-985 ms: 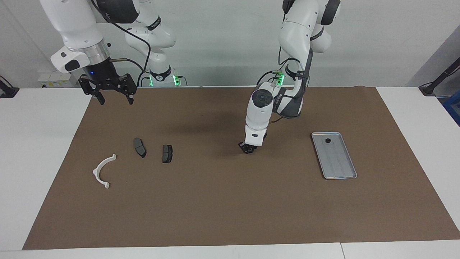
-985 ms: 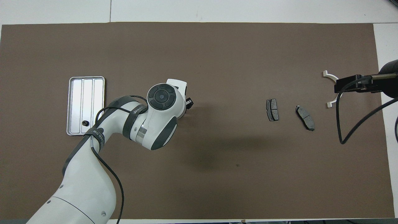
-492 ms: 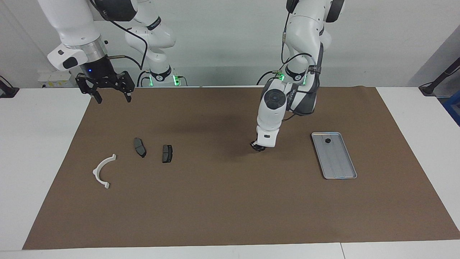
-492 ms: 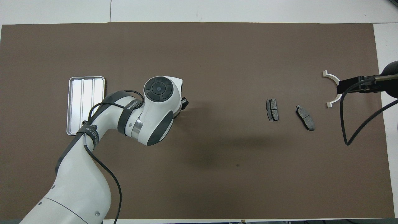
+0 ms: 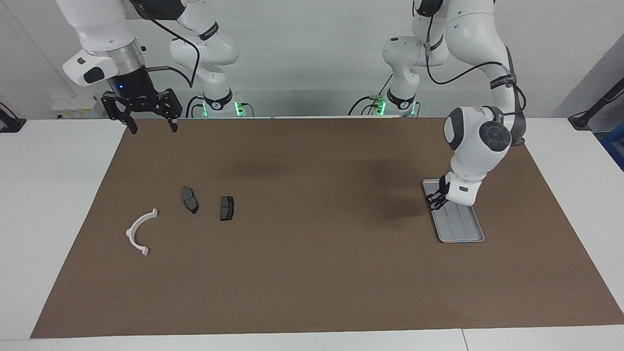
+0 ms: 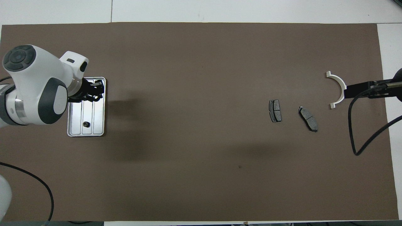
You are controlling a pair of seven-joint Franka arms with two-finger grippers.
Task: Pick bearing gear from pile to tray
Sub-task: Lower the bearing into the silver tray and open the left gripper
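Mat (image 5: 312, 273): big brown sheet over most of white table (image 5: 53, 204); all parts lie on it.
L arm (image 5: 480, 141): white Franka w/ dark joint caps, bent down over the tray. Band lettering on a link, too small to read.
R arm (image 5: 100, 44): waits, raised at its own end of table; blue light on wrist.
R gripper (image 5: 148, 127): black, fingers spread wide, nothing betw. them; hangs over mat edge near R base. Overhead view shows only a dark bar + cable.
L gripper (image 5: 435, 201): low over tray's end nearer the robots in facing view; overhead view puts it (image 6: 95, 91) over tray's other end, so exact spot can't be told. Fingers partly open; what's betw. them, if anything, can't be made out.
Tray (image 5: 463, 234): silver-grey rect., rounded corners, low rim, ribbed base; L arm's end of mat (image 6: 97, 125).
Arc piece (image 5: 139, 231): white plastic, R arm's end of mat.
Pads: two dark grey plates, (image 5: 189, 199) & (image 5: 226, 208), side by side, apart, nearer mid-table than arc.
Gear (image 6: 85, 124): tiny round black part, in tray, centre channel, end nearer robots; hidden by L arm in facing view.
Writing: none legible.
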